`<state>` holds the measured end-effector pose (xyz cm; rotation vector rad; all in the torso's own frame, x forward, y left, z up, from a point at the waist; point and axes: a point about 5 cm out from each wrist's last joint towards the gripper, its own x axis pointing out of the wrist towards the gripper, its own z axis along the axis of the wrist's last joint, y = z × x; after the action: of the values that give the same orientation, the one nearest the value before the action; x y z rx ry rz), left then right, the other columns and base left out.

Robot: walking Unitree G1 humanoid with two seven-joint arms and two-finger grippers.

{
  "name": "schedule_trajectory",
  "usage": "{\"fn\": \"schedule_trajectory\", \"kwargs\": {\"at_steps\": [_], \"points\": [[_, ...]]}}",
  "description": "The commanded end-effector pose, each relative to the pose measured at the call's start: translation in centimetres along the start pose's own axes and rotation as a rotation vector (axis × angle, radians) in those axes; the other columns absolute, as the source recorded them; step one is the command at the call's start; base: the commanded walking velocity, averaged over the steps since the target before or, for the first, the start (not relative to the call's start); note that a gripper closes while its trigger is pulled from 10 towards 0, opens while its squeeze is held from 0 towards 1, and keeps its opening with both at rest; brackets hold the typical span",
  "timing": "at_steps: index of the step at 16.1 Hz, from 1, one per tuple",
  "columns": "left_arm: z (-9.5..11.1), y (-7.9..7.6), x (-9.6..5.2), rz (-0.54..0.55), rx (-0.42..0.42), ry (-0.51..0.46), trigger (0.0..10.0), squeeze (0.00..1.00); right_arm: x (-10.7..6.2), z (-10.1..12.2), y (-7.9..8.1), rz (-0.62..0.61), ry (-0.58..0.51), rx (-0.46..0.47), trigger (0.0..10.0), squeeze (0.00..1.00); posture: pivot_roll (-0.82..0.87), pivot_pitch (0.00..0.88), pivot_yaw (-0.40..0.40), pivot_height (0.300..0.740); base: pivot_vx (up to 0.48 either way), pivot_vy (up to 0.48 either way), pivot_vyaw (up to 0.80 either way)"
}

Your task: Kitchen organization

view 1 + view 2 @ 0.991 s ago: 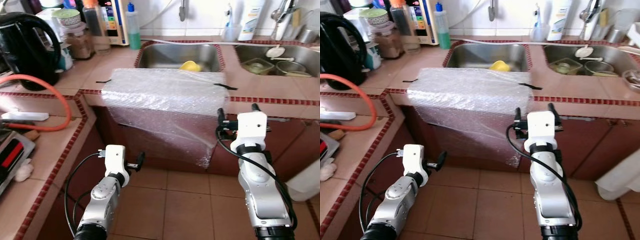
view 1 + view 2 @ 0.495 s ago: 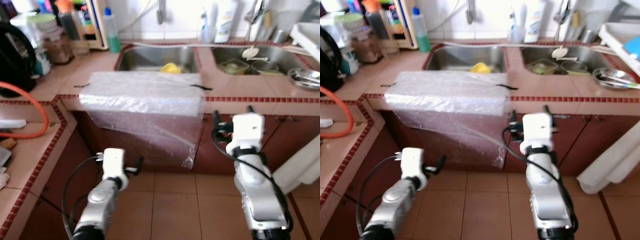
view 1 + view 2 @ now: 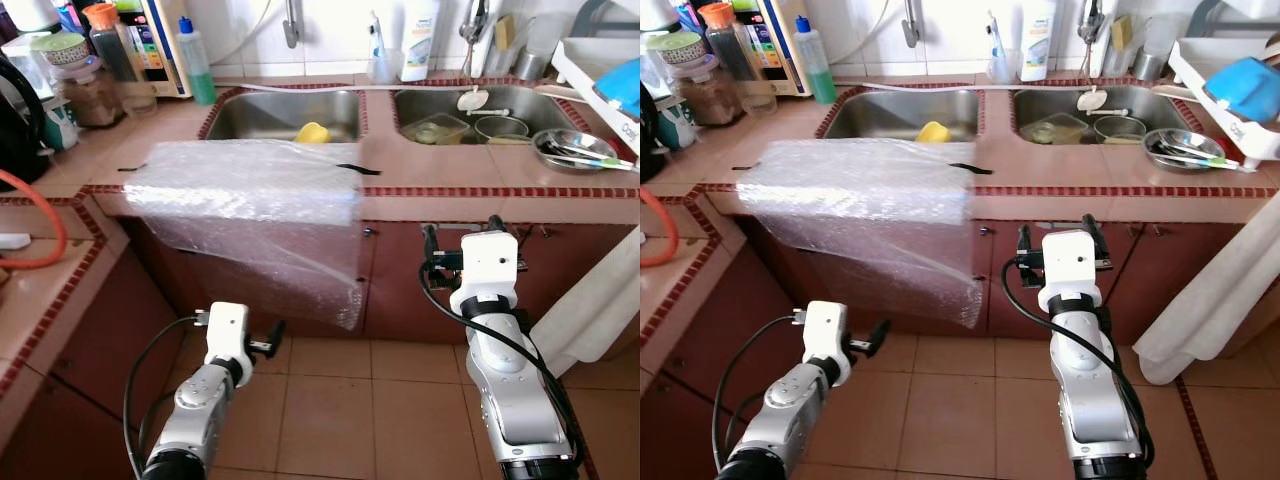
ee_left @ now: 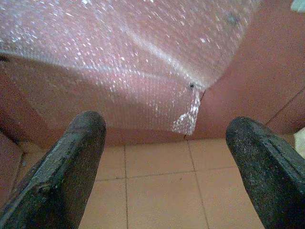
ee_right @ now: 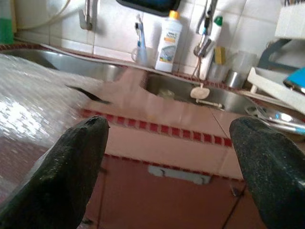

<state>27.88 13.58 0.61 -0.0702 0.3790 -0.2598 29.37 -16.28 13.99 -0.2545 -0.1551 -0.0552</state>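
Two sinks: set in the counter (image 3: 420,180); left sink (image 3: 280,112) holds a yellow item (image 3: 312,131), right sink (image 3: 480,110) holds dishes.
Bubble wrap (image 3: 250,205): taped on the counter edge, hanging over the cabinet front.
Stage: can't tell which item is the target.
Approach: my call, square up to the counter and keep arms off the wrap.
Left gripper (image 4: 162,157): low, in front of the cabinet, fingers spread wide, holding nothing.
Right gripper (image 5: 169,157): raised before the cabinet, fingers wide apart, empty.
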Motion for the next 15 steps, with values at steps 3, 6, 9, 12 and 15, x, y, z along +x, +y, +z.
{"fn": "schedule_trajectory", "kwargs": {"at_steps": [3,6,9,12,15], "points": [[-1.1,-0.7,0.1,-0.048,0.035,0.048,10.0,0.00,-0.5,-2.1,-0.3,-0.001,0.053,-0.049,10.0,1.00,-0.06,0.023,0.098,0.740,0.000,-0.410,0.00],[-1.9,-1.0,0.1,-0.060,0.051,0.084,10.0,0.00,-1.5,-5.0,0.3,0.047,0.134,-0.120,10.0,1.00,-0.06,0.019,0.088,0.740,0.000,-0.399,0.00],[-2.4,-1.1,0.2,-0.052,0.052,0.108,10.0,0.00,-3.1,-8.4,1.1,0.110,0.239,-0.175,10.0,1.00,-0.06,0.014,0.086,0.740,0.000,-0.402,0.00],[-3.5,-1.1,0.1,-0.044,0.078,0.183,10.0,0.00,-5.5,-12.2,1.4,0.174,0.374,-0.240,10.0,1.00,-0.08,0.002,0.093,0.740,0.000,-0.100,0.00],[-6.1,-0.4,-1.2,-0.035,0.180,0.332,10.0,0.00,-8.4,-15.9,0.9,0.189,0.580,-0.245,10.0,1.00,-0.12,0.000,0.100,0.740,0.000,0.000,0.00]]}}
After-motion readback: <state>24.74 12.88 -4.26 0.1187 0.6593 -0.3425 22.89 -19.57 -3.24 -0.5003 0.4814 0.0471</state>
